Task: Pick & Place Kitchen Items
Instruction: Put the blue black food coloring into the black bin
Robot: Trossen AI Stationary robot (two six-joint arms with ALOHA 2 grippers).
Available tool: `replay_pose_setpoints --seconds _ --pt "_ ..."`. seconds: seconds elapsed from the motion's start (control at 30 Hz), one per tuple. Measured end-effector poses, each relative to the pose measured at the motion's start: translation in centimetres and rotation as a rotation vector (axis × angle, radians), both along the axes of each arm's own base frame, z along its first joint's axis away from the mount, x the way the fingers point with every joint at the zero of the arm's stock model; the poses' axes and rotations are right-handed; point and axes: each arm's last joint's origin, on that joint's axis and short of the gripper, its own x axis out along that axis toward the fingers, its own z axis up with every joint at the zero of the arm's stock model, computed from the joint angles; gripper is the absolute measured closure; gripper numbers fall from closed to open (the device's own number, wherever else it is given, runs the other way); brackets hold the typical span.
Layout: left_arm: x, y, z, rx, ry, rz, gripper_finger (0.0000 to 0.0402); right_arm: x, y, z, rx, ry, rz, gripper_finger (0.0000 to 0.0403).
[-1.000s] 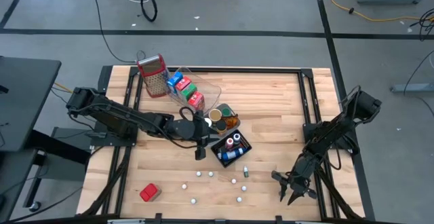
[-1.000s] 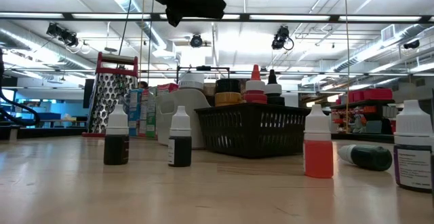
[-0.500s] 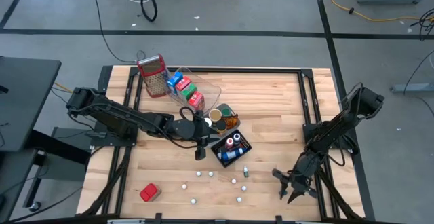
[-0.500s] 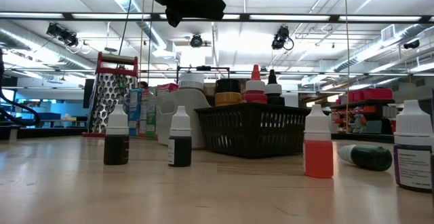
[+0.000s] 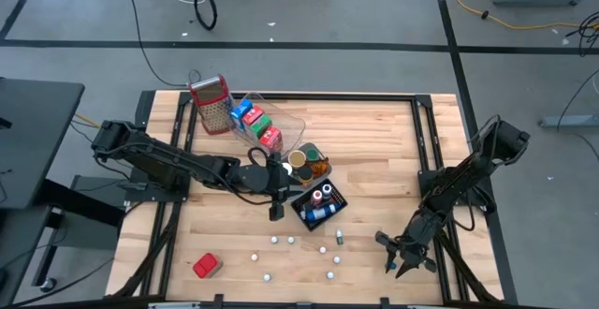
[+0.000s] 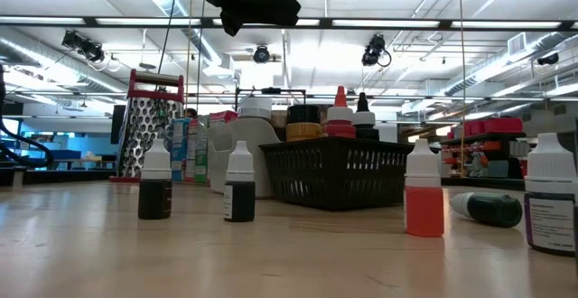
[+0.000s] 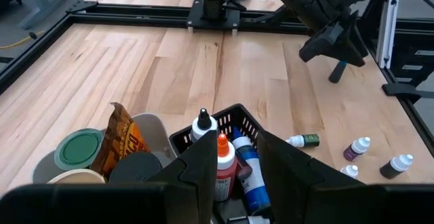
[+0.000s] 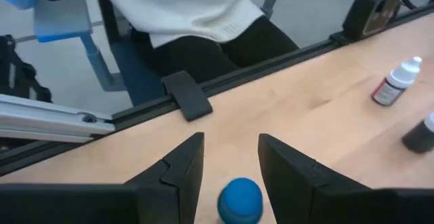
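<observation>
My left gripper (image 5: 276, 203) (image 7: 234, 164) hovers open just left of the black basket (image 5: 318, 206) (image 7: 271, 157). The basket holds upright bottles, among them a red one with an orange tip (image 7: 223, 163). My right gripper (image 5: 402, 255) (image 8: 232, 166) is open and low over the table's near right corner. Its fingers stand on either side of a small blue round thing (image 8: 240, 198) without touching it. Several little white-capped bottles (image 5: 323, 250) (image 6: 424, 192) stand on the table near the near edge. One green bottle (image 6: 488, 209) lies on its side.
A red carton (image 5: 206, 265) lies near the near left corner. The grater (image 5: 211, 105), a clear tray with cartons (image 5: 262, 126) and a grey tray with jars (image 5: 304, 159) sit toward the far left. A seated person (image 8: 196, 13) shows beyond the table's edge.
</observation>
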Motion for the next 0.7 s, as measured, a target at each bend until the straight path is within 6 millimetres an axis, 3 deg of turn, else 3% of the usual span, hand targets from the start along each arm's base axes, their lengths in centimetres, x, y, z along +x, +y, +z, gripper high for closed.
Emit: replay_pose_setpoints --seconds 0.7 --pt "0.18 -0.04 0.36 -0.119 -0.051 0.048 0.0285 0.08 0.01 0.08 0.011 0.006 -0.025 0.0253"
